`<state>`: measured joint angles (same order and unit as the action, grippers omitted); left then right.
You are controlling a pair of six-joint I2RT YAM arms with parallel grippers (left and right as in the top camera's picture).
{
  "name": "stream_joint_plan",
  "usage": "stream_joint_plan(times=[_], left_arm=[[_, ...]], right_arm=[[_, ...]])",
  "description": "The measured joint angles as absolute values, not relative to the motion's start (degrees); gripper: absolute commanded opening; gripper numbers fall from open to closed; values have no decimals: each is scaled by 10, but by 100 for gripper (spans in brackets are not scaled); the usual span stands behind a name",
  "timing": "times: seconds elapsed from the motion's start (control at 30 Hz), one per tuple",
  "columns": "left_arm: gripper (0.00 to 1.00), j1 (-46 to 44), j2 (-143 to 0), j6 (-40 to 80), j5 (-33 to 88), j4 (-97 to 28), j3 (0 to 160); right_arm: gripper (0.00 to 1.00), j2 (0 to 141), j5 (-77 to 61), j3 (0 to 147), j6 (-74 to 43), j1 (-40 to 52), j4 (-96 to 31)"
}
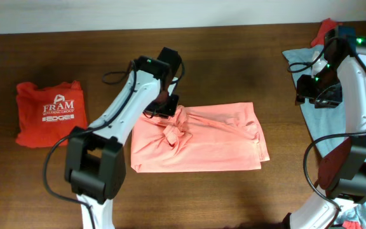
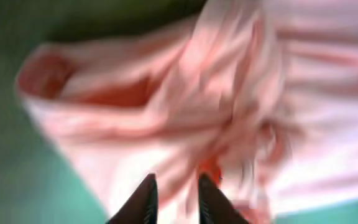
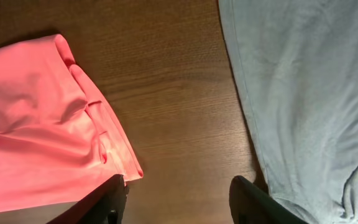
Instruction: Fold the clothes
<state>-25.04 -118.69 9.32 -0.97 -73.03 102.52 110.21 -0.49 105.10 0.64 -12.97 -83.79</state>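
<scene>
A salmon-pink shirt [image 1: 208,140] lies partly folded at the table's middle, with a bunched knot of cloth near its left end. My left gripper [image 1: 164,107] is at the shirt's upper left edge. In the blurred left wrist view its fingers [image 2: 176,183] are nearly together with pink cloth [image 2: 229,93] between them. My right gripper [image 1: 310,95] is open and empty, hovering over bare wood between the pink shirt's right corner [image 3: 30,124] and a grey-blue garment [image 3: 303,93]. A red printed shirt [image 1: 48,113] lies folded at the far left.
The grey-blue garment [image 1: 323,130] is spread at the right edge under the right arm, with red clothing [image 1: 326,28] behind it and dark red cloth [image 1: 332,168] in front. The table is dark wood [image 1: 234,57].
</scene>
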Motion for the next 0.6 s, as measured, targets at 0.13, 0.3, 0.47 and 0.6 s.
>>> stream_joint_plan(times=[0.13, 0.3, 0.47, 0.6], left_arm=[[14, -250, -1179, 130, -10, -741, 1009], [13, -252, -1179, 157, 30, -650, 912], [10, -286, -1179, 159, 105, -578, 849], [11, -332, -1179, 146, 134, -571, 839]], right_arm=[[58, 1102, -5, 1051, 6, -130, -838], [58, 1102, -5, 1051, 6, -130, -838], [59, 1102, -5, 1051, 7, -130, -838], [58, 1102, -5, 1051, 6, -130, -838]])
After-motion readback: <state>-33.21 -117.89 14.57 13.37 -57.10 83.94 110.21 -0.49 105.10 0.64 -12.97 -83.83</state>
